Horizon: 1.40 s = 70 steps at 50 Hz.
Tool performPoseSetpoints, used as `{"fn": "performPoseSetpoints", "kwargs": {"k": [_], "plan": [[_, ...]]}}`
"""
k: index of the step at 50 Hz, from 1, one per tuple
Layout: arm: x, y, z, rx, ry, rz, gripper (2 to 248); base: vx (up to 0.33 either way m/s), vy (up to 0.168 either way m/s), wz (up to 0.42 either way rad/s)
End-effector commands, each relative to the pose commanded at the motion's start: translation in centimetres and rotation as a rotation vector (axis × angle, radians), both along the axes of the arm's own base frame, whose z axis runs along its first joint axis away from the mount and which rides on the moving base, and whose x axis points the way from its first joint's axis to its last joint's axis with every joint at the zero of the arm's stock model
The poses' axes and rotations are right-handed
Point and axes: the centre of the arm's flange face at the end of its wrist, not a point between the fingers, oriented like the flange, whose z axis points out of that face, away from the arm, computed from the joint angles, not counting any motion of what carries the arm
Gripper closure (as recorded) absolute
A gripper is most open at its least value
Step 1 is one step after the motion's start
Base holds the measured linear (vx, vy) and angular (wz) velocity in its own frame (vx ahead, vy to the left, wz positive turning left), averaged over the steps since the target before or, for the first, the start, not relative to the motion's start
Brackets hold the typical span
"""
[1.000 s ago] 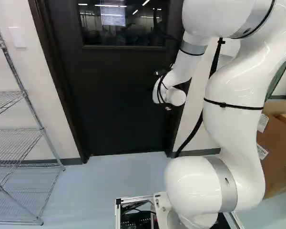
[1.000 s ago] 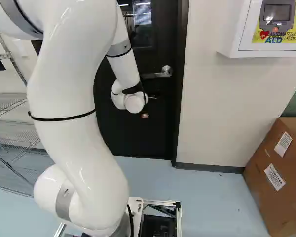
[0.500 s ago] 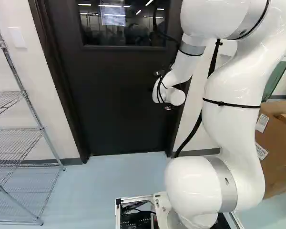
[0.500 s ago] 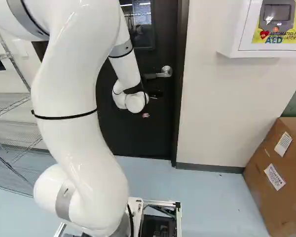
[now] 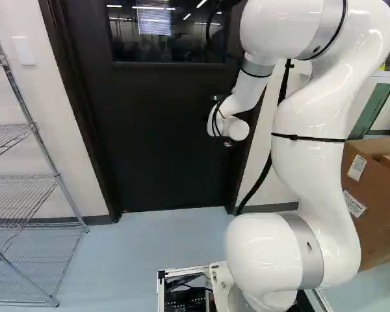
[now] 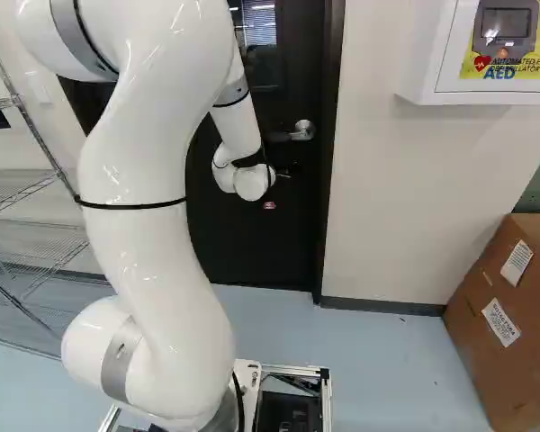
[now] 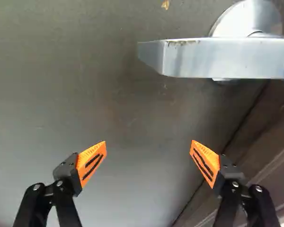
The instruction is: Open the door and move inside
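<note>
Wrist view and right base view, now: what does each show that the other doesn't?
Only the wrist view: the gripper plainly open, and the free end of the lever handle.

Only the right base view: the arm, the wire shelf, the wall cabinet and the cardboard box.

Both: the door, its frame, part of the handle.

The door (image 5: 156, 143) is black, upright and closed, with a window (image 5: 166, 32) in its upper section. The silver lever handle (image 7: 222, 59) sits level on a round rosette (image 7: 248, 16), near the door's right edge in the right base view.
</note>
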Motion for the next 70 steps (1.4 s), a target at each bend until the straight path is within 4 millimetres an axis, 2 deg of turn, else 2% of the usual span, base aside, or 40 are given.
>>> {"fn": "performPoseSetpoints", "kwargs": {"k": [43, 70], "plan": [[8.6, -0.2, -1.2, -0.008, -0.058, 0.016, 3, 0.0, 0.0, 0.0], [14.1, 0.5, -2.1, -0.063, -0.12, 0.126, 3, 0.0, 0.0, 0.0]]}}
